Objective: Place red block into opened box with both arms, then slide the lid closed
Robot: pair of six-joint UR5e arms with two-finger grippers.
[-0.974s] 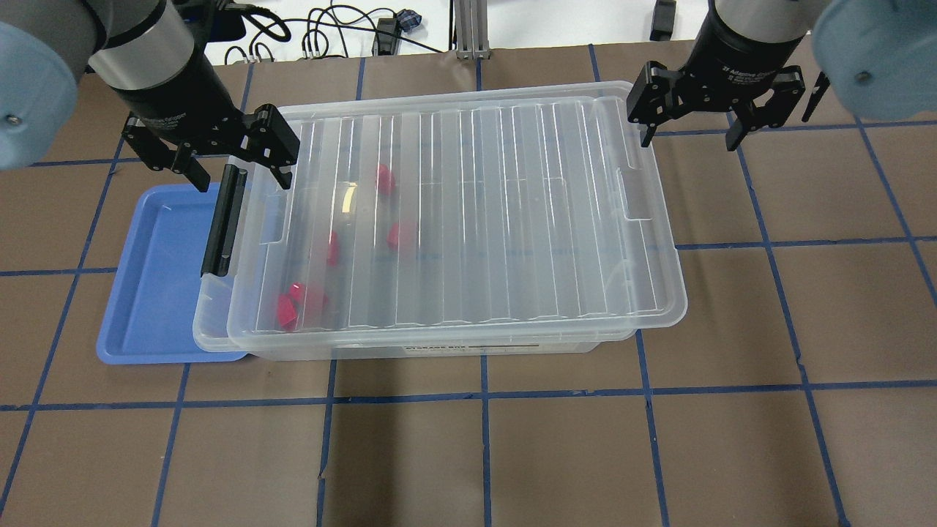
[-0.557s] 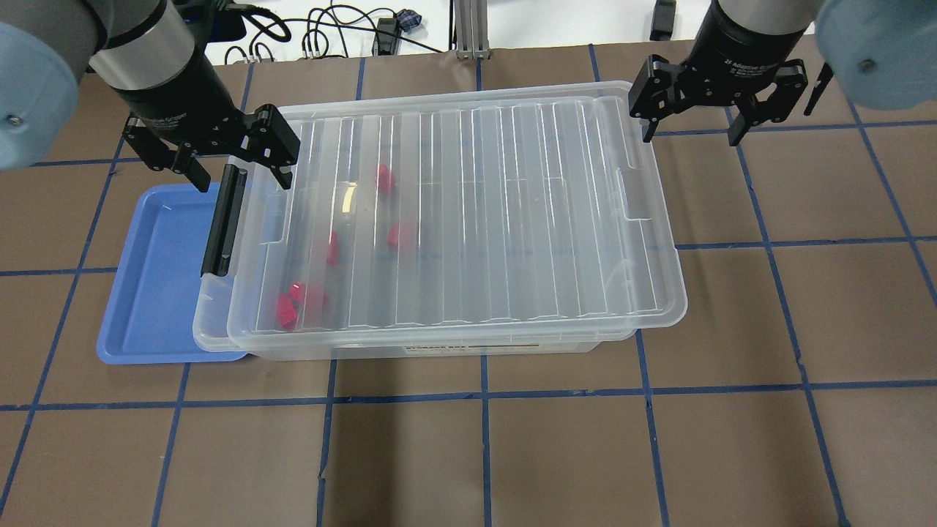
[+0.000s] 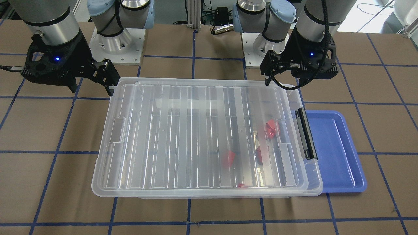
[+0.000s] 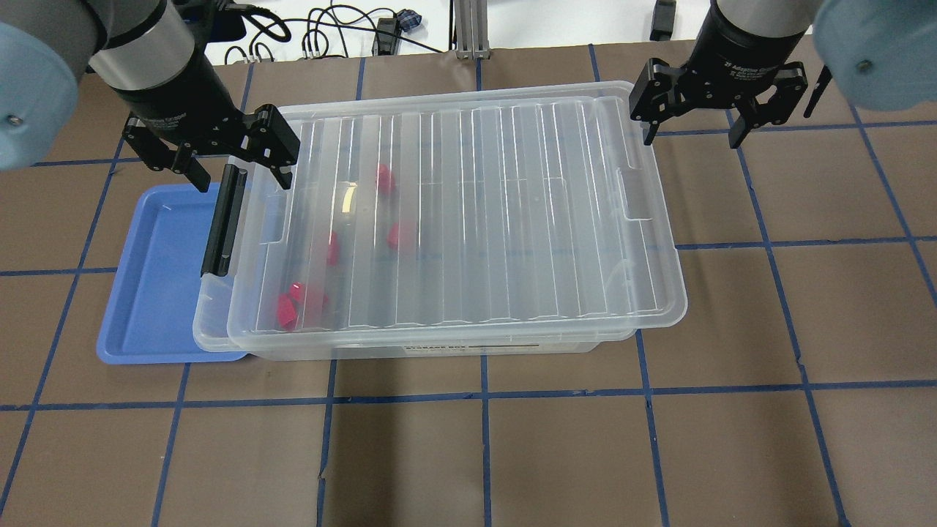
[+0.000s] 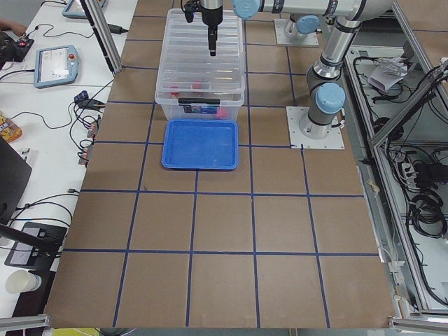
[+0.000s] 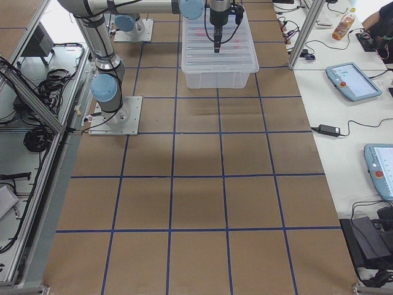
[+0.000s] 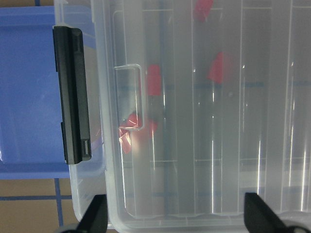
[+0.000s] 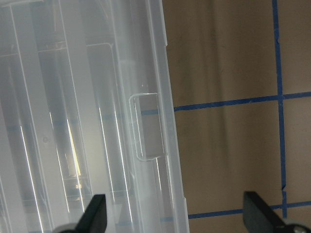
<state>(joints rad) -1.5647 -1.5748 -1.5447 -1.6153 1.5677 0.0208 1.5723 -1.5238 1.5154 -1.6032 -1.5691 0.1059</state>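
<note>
The clear box [image 4: 208, 331] stands mid-table with its ridged lid [image 4: 512, 219] lying on top, shifted a little toward the right end. Several red blocks, among them one red block [image 4: 287, 311] and another [image 3: 229, 159], lie inside near the black latch [image 4: 223, 219]. My left gripper [image 4: 236, 170] hangs open over the latch end's far corner, holding nothing; the left wrist view shows the latch [image 7: 72, 97] and the blocks [image 7: 153, 80] below it. My right gripper [image 4: 692, 135] is open and empty above the table, just beyond the lid's far right corner and its tab notch [image 8: 148, 126].
A blue tray [image 4: 154, 278] lies against the box's latch end, partly under it. Cables [image 4: 322, 33] run along the far table edge. Brown table surface with blue tape lines surrounds the box. Both arm bases [image 3: 117, 39] stand behind it.
The right gripper has not moved, still open. The left gripper, lid, box and blocks have not moved.
</note>
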